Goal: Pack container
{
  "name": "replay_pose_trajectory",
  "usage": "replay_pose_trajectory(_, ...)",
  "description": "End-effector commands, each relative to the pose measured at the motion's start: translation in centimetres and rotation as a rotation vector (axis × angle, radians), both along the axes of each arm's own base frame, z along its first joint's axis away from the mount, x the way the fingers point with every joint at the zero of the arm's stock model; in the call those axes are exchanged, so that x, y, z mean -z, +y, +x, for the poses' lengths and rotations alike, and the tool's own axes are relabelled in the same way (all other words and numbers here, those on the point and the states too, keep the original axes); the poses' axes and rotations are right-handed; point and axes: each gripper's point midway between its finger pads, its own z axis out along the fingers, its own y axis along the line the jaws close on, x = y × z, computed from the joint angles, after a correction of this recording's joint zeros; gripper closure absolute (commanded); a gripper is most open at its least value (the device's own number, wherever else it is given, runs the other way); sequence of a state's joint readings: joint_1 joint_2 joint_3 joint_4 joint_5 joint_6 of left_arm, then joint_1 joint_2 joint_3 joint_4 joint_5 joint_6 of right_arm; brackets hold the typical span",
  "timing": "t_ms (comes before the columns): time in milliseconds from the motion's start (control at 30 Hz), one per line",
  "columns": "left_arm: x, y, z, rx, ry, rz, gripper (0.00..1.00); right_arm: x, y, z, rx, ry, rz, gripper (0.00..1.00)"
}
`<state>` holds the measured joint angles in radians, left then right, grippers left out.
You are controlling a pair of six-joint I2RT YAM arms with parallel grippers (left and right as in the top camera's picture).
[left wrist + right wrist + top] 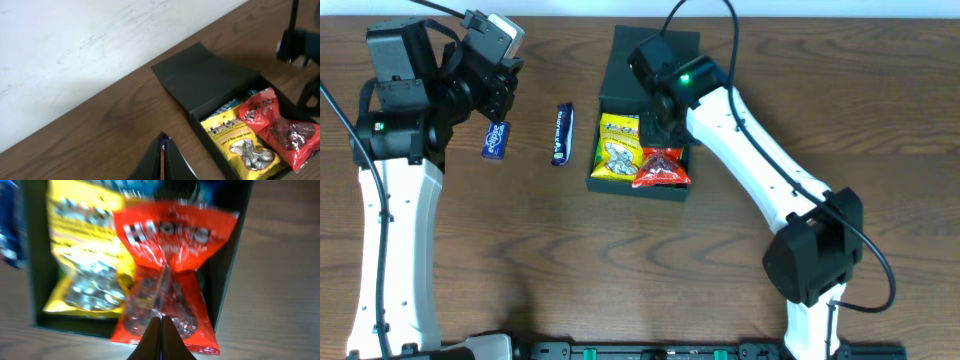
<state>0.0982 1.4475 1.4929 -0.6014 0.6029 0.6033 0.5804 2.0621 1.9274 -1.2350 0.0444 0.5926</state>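
The dark teal-green container [628, 75] lies open at the table's middle, with its flap lid folded back. It holds a yellow snack packet [617, 148] and a red one [663, 168], which overhangs the front rim. My left gripper [498, 122] hovers left of the container, shut on nothing; a blue packet [496, 141] on the table shows past the fingers in the left wrist view [162, 144]. My right gripper [161, 321] is shut with nothing between its fingers, just above the red packet [170, 275]. The yellow packet [85, 255] lies beside it inside the container [226, 270].
A dark blue bar packet [562, 133] lies on the wooden table between my left gripper and the container. A light blue packet [230, 104] shows at the back of the container [205, 80], behind the yellow one [240, 142]. A white wall runs along the far edge.
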Motion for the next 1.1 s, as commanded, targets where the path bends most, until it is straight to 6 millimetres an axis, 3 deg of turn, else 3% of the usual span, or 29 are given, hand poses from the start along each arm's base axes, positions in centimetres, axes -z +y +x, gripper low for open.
replay_pose_trajectory(0, -0.8, -0.1, -0.1, 0.014, -0.023, 0.001, 0.94, 2.6, 0.1, -1.3, -0.058, 0.068, -0.019, 0.99)
replay_pose_trajectory(333, -0.8, -0.1, -0.1, 0.014, -0.023, 0.001, 0.94, 8.3, 0.4, -2.8, -0.127, 0.110, 0.000, 0.99)
replay_pose_trajectory(567, -0.8, -0.1, -0.1, 0.014, -0.021, 0.001, 0.94, 9.0, -0.1, -3.1, -0.134, 0.120, -0.011, 0.99)
replay_pose_trajectory(700, -0.6, -0.1, -0.2, 0.014, -0.011, 0.000, 0.94, 7.2, -0.4, -2.0, -0.115, 0.103, 0.000, 0.99)
replay_pose_trajectory(867, 0.1, -0.1, -0.6, 0.014, 0.025, -0.004, 0.94, 0.9, -1.0, 2.2, -0.057, -0.036, 0.072, 0.99)
replay_pose_trajectory(967, 1.5, -0.1, -0.6, 0.013, 0.079, -0.010, 0.94, -0.7, -3.4, 4.9, 0.012, -0.112, 0.092, 0.99)
replay_pose_trajectory(1067, 4.0, -0.1, -0.4, 0.014, 0.170, -0.022, 0.94, -0.5, -6.3, 6.3, 0.108, -0.114, 0.093, 0.99)
